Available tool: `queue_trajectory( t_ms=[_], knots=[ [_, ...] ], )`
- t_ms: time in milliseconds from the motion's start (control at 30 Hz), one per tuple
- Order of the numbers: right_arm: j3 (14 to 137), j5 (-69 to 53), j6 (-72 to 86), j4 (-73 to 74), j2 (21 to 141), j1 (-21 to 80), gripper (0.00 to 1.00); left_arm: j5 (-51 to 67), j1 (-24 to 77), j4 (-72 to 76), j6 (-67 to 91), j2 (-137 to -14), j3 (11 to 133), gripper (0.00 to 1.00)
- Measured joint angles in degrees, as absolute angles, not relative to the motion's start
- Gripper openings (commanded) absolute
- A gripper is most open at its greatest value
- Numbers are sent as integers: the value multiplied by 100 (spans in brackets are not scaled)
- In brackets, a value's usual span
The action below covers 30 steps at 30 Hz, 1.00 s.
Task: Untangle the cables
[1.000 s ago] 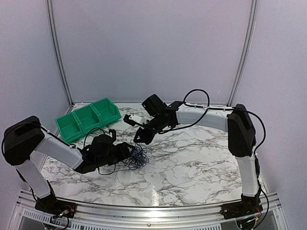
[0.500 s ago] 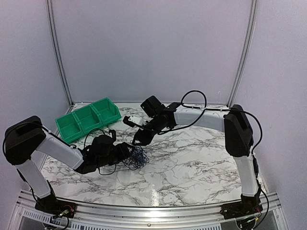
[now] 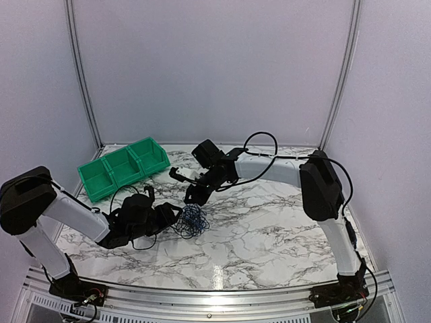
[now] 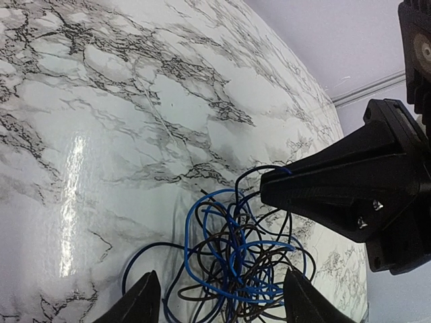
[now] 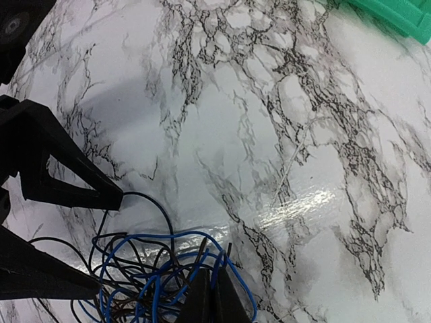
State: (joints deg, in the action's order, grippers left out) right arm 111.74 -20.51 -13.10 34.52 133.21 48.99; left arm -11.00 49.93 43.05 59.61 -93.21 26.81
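Note:
The cables (image 3: 194,219) lie as a small knot of thin blue and black wires on the marble table (image 3: 269,235), left of centre. My left gripper (image 3: 176,215) lies low at the knot's left side. In the left wrist view it (image 4: 221,276) is open, with the knot (image 4: 242,259) between its fingers. My right gripper (image 3: 192,197) reaches down onto the knot's far edge. In the right wrist view it (image 5: 215,277) is shut on a few blue and black strands (image 5: 145,272), with wire ends sticking out past its tips.
A green three-compartment bin (image 3: 124,167) stands at the back left, and its corner shows in the right wrist view (image 5: 397,13). The right arm's thick black cable (image 3: 259,145) loops above its forearm. Walls close the back and both sides.
The right arm has swung left and lowered, bringing its gripper closer onto the knot. The left gripper has shifted slightly left. The knot stays in place.

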Motion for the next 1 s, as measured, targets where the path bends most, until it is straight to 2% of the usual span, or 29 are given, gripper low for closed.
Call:
queue_trajectory(
  t_ms=[233,933,1000],
  knots=[
    [11170,-2049,-1304,3446,13308,4895,0,-1166,4993,4307,5920,-9463,2867,66],
    [10772,-2403,-1107,3310,12645,4895,0,-1702,4991,4462,6084,-10925,4032,63],
    [10772,-2438,-1105,3319,12595,4895,0,-1706,4993,4574,6128,-11019,4071,51]
  ],
)
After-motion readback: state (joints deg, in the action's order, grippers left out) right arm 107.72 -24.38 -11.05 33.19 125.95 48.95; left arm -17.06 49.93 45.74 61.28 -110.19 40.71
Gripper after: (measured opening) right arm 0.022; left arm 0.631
